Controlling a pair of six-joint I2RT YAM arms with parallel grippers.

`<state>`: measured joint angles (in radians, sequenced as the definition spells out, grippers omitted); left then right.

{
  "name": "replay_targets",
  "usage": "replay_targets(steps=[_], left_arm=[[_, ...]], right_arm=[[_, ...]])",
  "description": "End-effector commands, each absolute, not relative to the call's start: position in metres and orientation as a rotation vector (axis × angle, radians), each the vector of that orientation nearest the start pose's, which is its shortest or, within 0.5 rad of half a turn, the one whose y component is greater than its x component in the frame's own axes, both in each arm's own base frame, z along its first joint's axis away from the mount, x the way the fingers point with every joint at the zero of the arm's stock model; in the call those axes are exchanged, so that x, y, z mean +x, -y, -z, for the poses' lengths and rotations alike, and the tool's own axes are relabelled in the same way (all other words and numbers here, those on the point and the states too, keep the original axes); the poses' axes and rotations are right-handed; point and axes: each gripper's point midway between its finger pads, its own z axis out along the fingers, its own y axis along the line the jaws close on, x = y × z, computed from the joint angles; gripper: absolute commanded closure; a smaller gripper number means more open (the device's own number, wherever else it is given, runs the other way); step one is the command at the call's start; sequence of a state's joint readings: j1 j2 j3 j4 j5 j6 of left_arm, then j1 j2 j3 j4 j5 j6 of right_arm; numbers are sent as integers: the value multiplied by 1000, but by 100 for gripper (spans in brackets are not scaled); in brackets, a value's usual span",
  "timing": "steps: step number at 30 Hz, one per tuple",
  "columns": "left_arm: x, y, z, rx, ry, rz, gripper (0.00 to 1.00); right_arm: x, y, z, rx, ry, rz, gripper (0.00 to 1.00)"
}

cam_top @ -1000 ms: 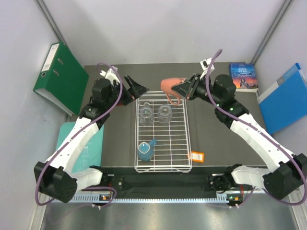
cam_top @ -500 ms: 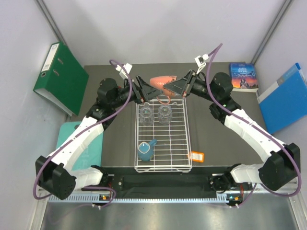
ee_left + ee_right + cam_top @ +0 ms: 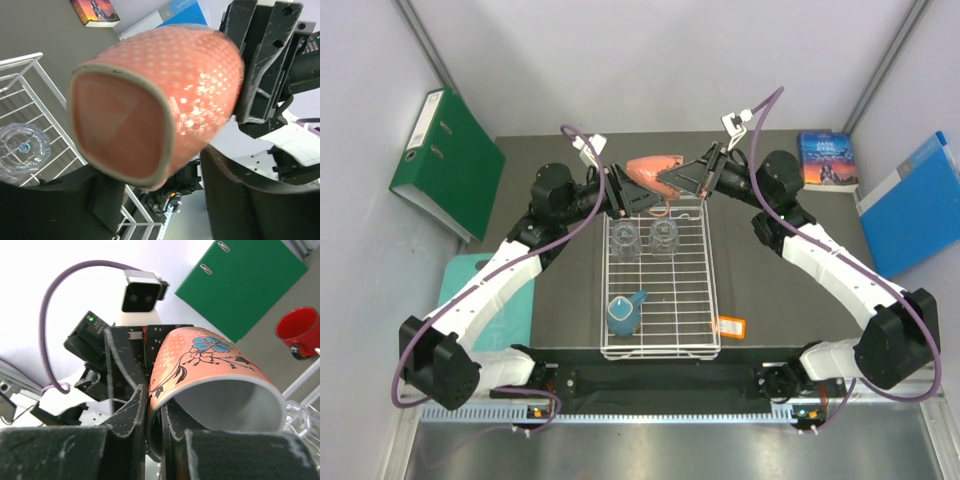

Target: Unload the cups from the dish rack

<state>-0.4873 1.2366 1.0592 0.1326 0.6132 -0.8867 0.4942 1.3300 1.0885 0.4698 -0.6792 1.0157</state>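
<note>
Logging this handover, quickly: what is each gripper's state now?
Left gripper: open, around the salmon-pink mug.
Right gripper: shut on the mug's rim.

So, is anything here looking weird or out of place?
Only the salmon-pink mug: it hangs sideways in mid-air over the far edge of the dish rack, with the right claw pinching its rim and the left claw open around its handle. Nothing looks spilled or broken.
</note>
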Motion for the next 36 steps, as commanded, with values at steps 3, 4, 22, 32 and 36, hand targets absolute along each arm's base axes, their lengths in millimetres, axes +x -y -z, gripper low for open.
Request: replay_targets(steps=[3,4,22,32,36], left_arm=[[273,298,-367,277,-1720,1536,52],[274,298,-366,278,-1721,1535,57],[284,297,-354,247,-1768,1471,100],[297,276,-320,205,-1902,1185,100],[294,274,-311,230,-1935,1101,100]], right_arm=[[267,-304,-452,-362,-1351,-1733,100],[268,-304,-451,-364,-1351,-1734,100],[274,-307,-420,-394,-1461,-1662,84],[285,-293,-376,-364,-1659,-1417,29],[293,-283,-369,-327,-1700,-1304,24]])
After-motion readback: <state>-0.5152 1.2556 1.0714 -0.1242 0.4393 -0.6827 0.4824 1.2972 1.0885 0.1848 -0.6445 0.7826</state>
